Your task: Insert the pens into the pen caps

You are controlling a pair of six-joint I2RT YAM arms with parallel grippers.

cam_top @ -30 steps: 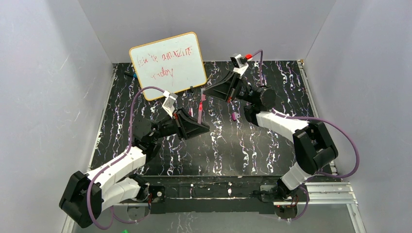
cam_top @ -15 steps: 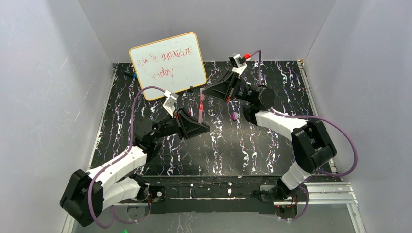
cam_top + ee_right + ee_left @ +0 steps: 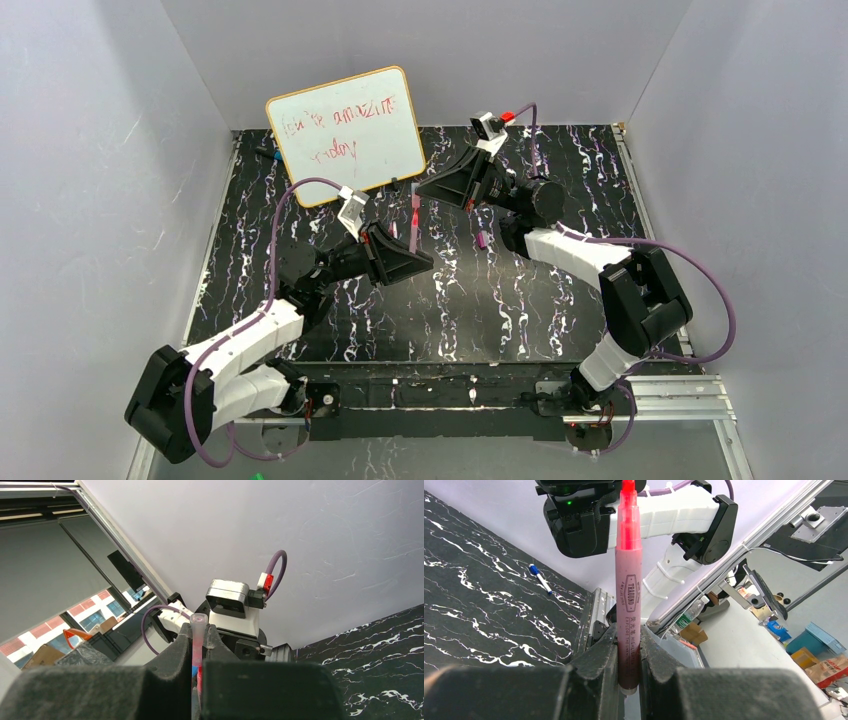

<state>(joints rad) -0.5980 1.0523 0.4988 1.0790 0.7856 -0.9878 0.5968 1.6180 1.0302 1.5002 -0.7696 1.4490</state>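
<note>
we are watching the left claw (image 3: 628,647) clamping narrow on the lower body of the pink-red pen (image 3: 629,595). it is holding the pen up off the desk (image 3: 500,310), bright tip pointing at the right claw (image 3: 198,642), which is pinching the pale pink cap (image 3: 198,626) between nearly closed fingers. whether the tip is entering the cap, we cannot tell.

we are judging misalignment to be the risk. if tip and cap mouth are sitting off-axis, a push could be tilting the cap in its thin grip, sliding the pen back through the left fingers, or popping either one loose onto the desk.

the left wrist view is showing the pen's printed label, and only the right wrist view is showing the cap's rim. only the top view is showing a small magenta piece (image 3: 482,240) lying on the desk, pen or cap we cannot tell.
</note>
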